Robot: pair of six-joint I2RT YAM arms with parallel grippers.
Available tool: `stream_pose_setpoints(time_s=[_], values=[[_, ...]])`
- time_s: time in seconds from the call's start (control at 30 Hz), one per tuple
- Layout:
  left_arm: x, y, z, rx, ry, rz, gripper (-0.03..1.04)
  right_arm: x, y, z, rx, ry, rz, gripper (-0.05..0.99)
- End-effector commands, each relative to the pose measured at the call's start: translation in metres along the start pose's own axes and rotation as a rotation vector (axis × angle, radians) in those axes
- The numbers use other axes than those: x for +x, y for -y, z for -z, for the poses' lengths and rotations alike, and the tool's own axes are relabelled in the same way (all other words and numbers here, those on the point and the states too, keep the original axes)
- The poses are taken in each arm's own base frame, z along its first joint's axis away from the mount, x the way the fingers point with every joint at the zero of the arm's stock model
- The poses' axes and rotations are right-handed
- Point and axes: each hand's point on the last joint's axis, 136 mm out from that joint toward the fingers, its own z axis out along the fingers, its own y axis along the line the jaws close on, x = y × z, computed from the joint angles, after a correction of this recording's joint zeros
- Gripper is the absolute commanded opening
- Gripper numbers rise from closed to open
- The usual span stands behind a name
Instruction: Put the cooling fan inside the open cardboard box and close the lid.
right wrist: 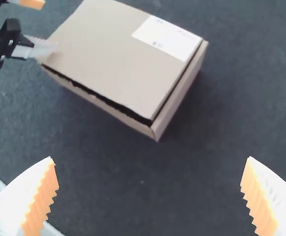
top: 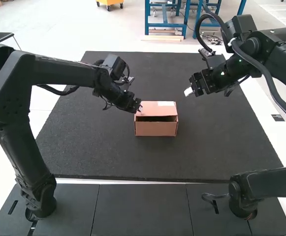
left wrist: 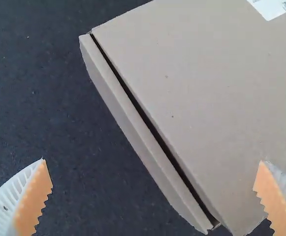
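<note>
Surface: a black mat (top: pixel 83 147) lies over a white table (top: pixel 280 142)
Cardboard box (top: pixel 156 123): sits near the mat's middle, well apart from its edges; its long axis runs left to right across the table, with a long side facing the arms' side
Lid (top: pixel 155 109): down and nearly flat — a thin dark gap shows along the near long edge; a white label (top: pixel 165 103) is on its far right corner
Left gripper (top: pixel 135 105): at the box's left end, level with the lid's edge; ribbed white fingers (left wrist: pixel 29 196) with orange pads are spread wide; whether it touches the cardboard cannot be told
Right gripper (top: pixel 189 88): hangs above the mat, right of the box and apart from it; its fingers are spread wide, holding nothing
</note>
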Motion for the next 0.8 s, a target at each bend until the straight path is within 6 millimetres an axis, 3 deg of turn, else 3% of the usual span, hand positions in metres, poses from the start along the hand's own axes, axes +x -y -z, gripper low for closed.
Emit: stream_pose_setpoints(time_s=[0.0, 0.23, 0.5, 0.6, 0.77], values=[[0.008, 0.002, -0.008, 0.001, -0.022, -0.019, 0.97, -0.010, -0.003, 0.007, -0.010, 0.033, 0.020, 0.84], [0.034, 0.002, -0.029, 0.001, -0.093, -0.015, 0.97, -0.011, -0.003, 0.007, -0.010, 0.033, 0.020, 0.84], [0.046, 0.002, -0.041, 0.002, -0.112, -0.017, 0.97, -0.011, -0.003, 0.008, -0.011, 0.036, 0.019, 0.84], [0.034, 0.002, -0.033, 0.001, -0.087, -0.011, 0.97, -0.010, -0.002, 0.006, -0.011, 0.030, 0.017, 0.84], [-0.010, 0.008, 0.003, 0.006, 0.049, -0.007, 0.97, -0.008, -0.003, 0.005, -0.022, 0.035, 0.001, 0.84]])
